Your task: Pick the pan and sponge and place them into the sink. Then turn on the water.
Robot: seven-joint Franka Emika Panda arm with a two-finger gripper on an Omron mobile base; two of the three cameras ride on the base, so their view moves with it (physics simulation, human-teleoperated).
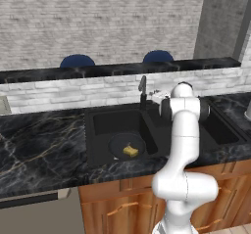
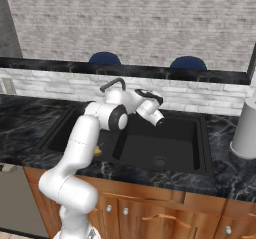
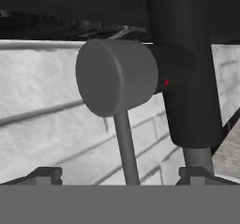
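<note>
Faucet [image 3: 187, 73] lever [image 3: 117, 78] sits dead ahead between our fingers [image 3: 44, 174], spread wide and empty, stem upright; pan [image 1: 126, 146] and sponge [image 1: 130, 151] lie below in sink [image 1: 98, 152].

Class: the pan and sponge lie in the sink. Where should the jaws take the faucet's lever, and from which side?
Probably the thin lever rod under the round knob, coming head-on from the basin side. The open gripper already has the rod between its tips, and the rod is slim enough to pinch.
</note>
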